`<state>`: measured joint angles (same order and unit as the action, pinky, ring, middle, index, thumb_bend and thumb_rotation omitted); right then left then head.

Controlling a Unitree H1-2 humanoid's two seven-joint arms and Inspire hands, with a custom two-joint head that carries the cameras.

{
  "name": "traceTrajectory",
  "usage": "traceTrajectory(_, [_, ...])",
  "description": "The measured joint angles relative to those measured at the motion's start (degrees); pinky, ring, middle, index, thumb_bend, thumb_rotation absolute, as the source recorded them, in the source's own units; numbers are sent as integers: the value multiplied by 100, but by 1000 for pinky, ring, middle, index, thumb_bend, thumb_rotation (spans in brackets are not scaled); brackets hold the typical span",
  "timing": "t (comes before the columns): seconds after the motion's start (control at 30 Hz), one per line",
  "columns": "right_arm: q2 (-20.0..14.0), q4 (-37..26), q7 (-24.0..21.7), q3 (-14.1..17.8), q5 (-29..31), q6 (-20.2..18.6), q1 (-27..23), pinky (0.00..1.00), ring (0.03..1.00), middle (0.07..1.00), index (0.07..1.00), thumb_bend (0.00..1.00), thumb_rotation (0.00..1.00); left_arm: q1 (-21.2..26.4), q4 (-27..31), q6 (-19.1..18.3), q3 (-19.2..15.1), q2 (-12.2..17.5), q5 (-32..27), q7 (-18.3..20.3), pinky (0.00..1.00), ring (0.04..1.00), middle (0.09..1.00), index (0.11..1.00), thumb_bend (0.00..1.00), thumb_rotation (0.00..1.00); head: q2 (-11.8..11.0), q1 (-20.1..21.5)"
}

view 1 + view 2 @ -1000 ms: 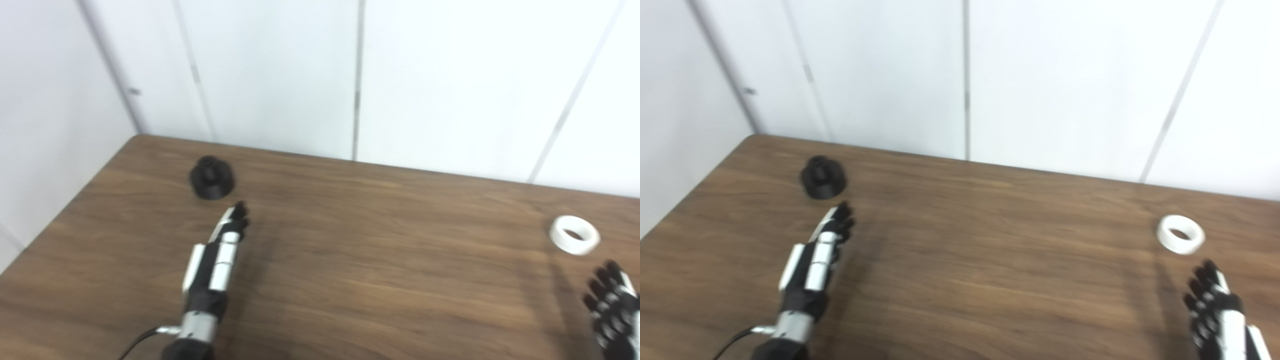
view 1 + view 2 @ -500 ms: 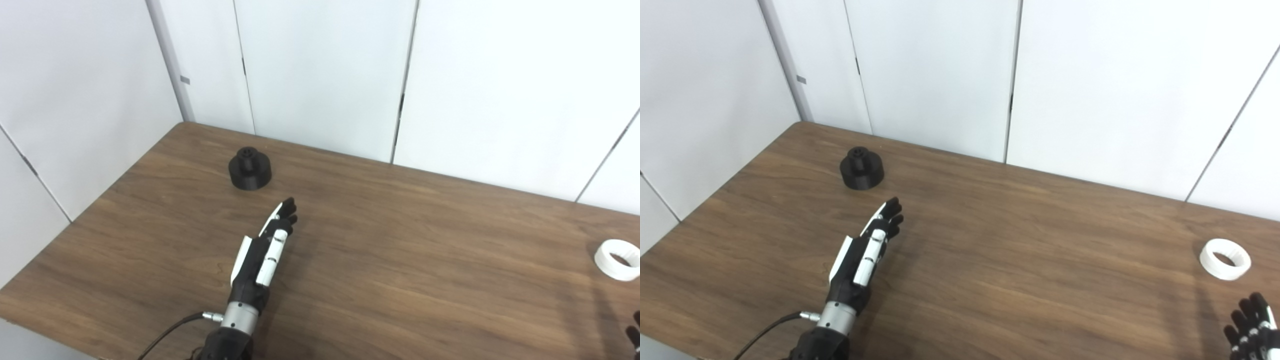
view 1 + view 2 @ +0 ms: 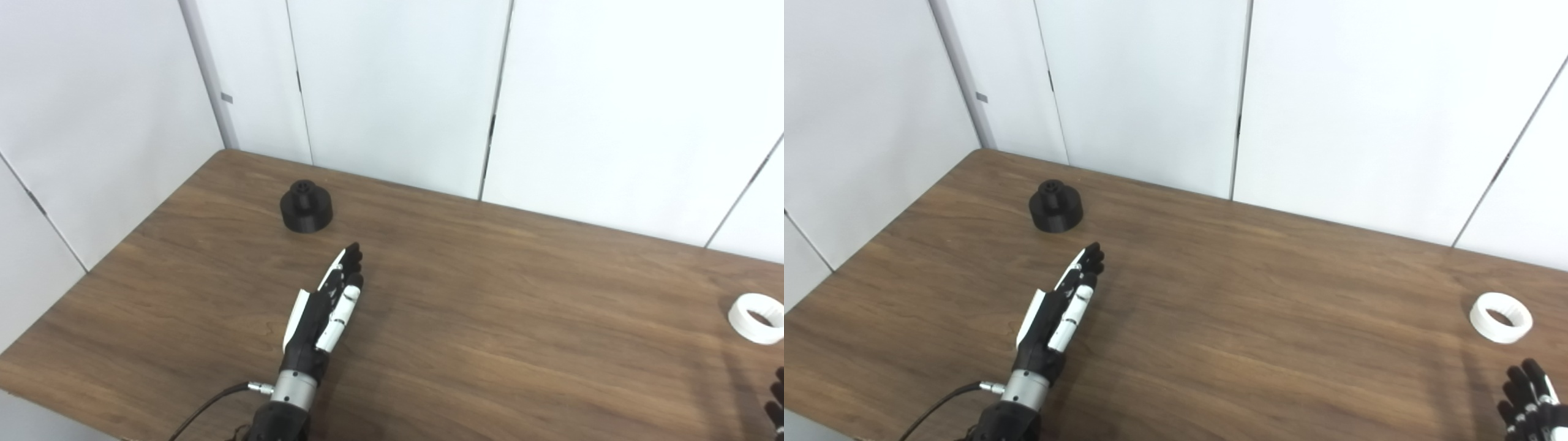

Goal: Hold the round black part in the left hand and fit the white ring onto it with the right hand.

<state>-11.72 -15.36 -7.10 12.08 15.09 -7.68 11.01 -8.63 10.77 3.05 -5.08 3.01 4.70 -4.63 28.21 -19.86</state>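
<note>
Near the table's point(image 3: 490, 343) far-left corner, the round black part point(image 3: 305, 206) sits untouched; the left hand point(image 3: 324, 306) (empty, fingers extended) has barely advanced, grasp pending.

A dark wood-grain table point(image 3: 490, 318) fills the lower half of the frame. White wall panels point(image 3: 392, 92) split by thin vertical seams span the upper half, evenly lit.

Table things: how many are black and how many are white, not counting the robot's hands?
Black: 1, the round black part.
White: 1, the white ring.
Total: 2 things lying on the brown table.
</note>
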Motion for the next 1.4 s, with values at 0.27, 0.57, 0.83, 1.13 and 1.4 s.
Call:
traceTrajectory(0.27, [-2, -1, -7, 6, 41, 14, 2, 1000, 989, 957, 942, 521, 1000, 20, 820, -599, -174, 93, 960, -168, 937, 955, 961, 988, 796, 401, 35, -132])
traceTrajectory(0.57, [-1, -2, -10, 0, 82, 12, 4, 957, 974, 954, 933, 527, 1000, 353, 1568, -2126, -435, 1045, 2366, 207, 948, 998, 1000, 1000, 979, 439, 35, -150])
traceTrajectory(0.83, [16, -3, -9, -33, 76, 12, 5, 924, 963, 941, 913, 525, 1000, 736, 993, -2425, -450, 1993, 3413, 322, 1000, 1000, 981, 939, 1000, 507, 44, -114])
traceTrajectory(1.13, [89, -17, 8, -71, 11, 10, 17, 998, 979, 949, 920, 550, 1000, 1388, -385, -2466, -299, 2588, 3757, 378, 1000, 997, 969, 892, 1000, 539, 79, -18])
traceTrajectory(1.4, [102, -50, 18, -99, -81, 8, 27, 1000, 983, 950, 921, 542, 1000, 2128, -1755, -2516, 66, 2829, 3756, 422, 1000, 1000, 975, 877, 1000, 570, 114, 105])
